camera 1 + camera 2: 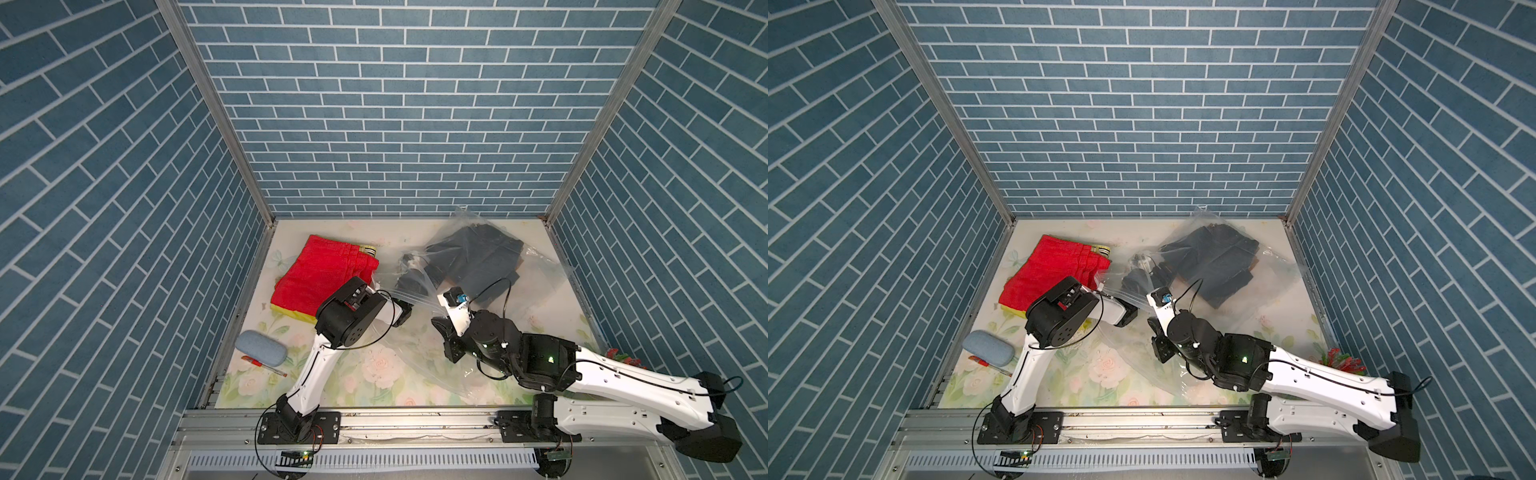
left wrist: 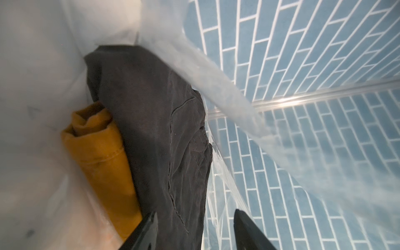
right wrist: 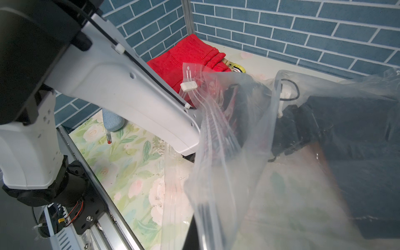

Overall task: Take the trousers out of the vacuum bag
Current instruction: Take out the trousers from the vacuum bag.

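Two folded garments are still sitting inside the large crinkly transparent plastic vacuum bag point(image 1: 536, 266): a dark charcoal corduroy pair of trousers point(image 2: 151, 121) and, lying against it, an ochre-brown rolled pair point(image 2: 99, 149), both toward the far right of the floral-print table point(image 1: 374, 374). A red folded pair point(image 1: 320, 270) is already lying outside at far left, stacked on something yellow. The left gripper point(image 2: 194, 229) is reaching inside the bag mouth, jaws partly spread and straddling the near edge of the charcoal cloth, not visibly clamping yet. The right gripper is just showing at the bottom edge of its own wrist view and in plain view at the end of the arm in both top views; it is closed, and judging by the taut film it is probably pinching the bag's zip-seal edge point(image 3: 207, 121), though contact is not showing. Handling guess: the cloth is soft, light, floppy, will be unfolding and dragging; best to be gripping a thick folded edge or waistband. The film is slippery and clingy, so it may ride along with the garment. The bag interior beyond the charcoal pair is hazy, so any further garments are untellable.
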Controlling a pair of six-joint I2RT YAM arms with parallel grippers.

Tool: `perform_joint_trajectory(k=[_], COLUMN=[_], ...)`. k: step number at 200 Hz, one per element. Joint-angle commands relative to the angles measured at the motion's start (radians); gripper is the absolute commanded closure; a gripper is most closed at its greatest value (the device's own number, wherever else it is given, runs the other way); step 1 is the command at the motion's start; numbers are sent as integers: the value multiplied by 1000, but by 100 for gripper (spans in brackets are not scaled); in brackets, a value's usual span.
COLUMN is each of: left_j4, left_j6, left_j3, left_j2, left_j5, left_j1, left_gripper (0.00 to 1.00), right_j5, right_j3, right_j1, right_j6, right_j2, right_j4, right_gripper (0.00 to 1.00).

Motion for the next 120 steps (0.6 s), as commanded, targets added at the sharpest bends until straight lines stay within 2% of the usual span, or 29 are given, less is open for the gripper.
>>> perform_joint_trajectory(k=[1, 36, 120], left_j4=[-40, -106, -129], left_j6=[3, 29, 26], left_j3=[17, 36, 99], left_j2=[24, 26, 80], left_j5=[-64, -85, -92], left_j1=[32, 32, 32], left_gripper=[39, 39, 39], right_j5=[-28, -28, -29], right_j3=[46, 52, 52], right_j1=[9, 10, 9], right_j6=[1, 5, 9], right_j2=[-28, -22, -20], right_j4=[7, 7, 1], right_gripper=[100, 100, 100])
